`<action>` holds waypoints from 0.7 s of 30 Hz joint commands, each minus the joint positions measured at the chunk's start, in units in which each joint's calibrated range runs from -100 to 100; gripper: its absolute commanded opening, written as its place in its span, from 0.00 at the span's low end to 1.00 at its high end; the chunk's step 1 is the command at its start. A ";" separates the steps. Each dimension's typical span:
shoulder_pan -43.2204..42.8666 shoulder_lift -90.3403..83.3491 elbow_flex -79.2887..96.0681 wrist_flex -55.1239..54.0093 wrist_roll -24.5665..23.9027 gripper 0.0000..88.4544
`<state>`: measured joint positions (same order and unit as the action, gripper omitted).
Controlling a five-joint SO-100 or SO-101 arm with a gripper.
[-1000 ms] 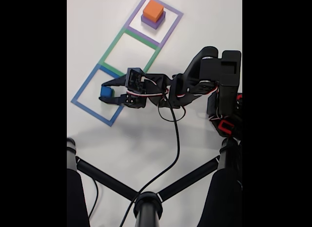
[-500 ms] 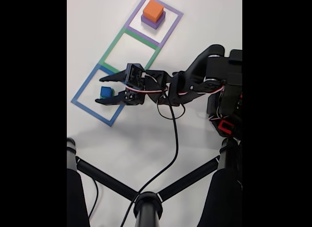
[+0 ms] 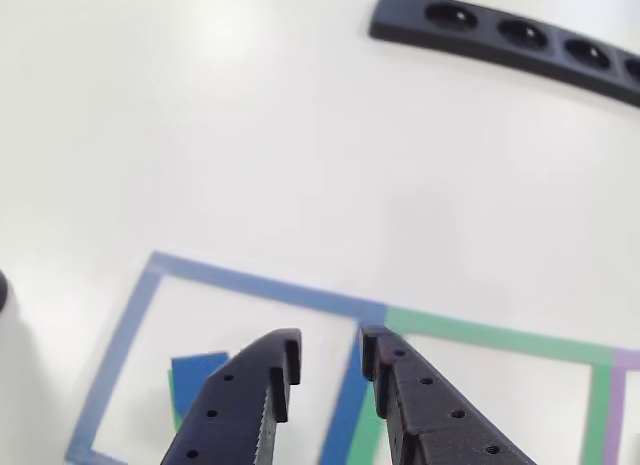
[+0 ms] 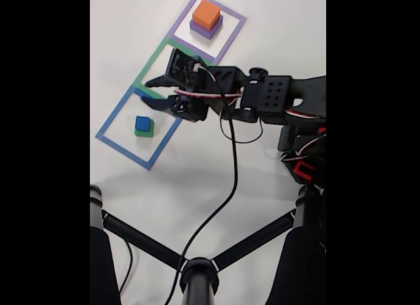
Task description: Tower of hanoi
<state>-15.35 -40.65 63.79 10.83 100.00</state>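
In the fixed view a small blue cube [image 4: 142,123] sits on top of a green cube [image 4: 144,132] inside the blue taped square [image 4: 111,119]. An orange cube [image 4: 207,12] rests on a purple cube [image 4: 205,30] in the purple square [image 4: 231,35]. Between them, the green square [image 4: 151,61] holds nothing. My gripper [image 4: 148,92] hovers open over the border of the blue and green squares, up and right of the blue cube. In the other view the gripper [image 3: 330,343] has nothing between its fingers, and the blue cube [image 3: 195,372] lies to its lower left.
A black power strip [image 3: 500,33] lies at the far edge of the white table. In the fixed view, black stand legs [image 4: 197,273] cross the bottom, a black cable [image 4: 234,180] trails from the arm, and the arm's base [image 4: 305,157] stands at right.
The gripper opened, left the blue cube on the green one, and rose away toward the green square.
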 commanded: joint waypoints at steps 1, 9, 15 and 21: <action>3.80 -10.31 -13.77 29.27 0.00 0.00; 13.86 -9.67 -43.85 62.37 -3.49 0.00; 20.80 -7.59 -59.11 74.68 -3.86 0.00; 24.31 -8.07 -63.75 78.00 -5.15 0.00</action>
<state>6.84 -48.33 4.26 87.48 96.26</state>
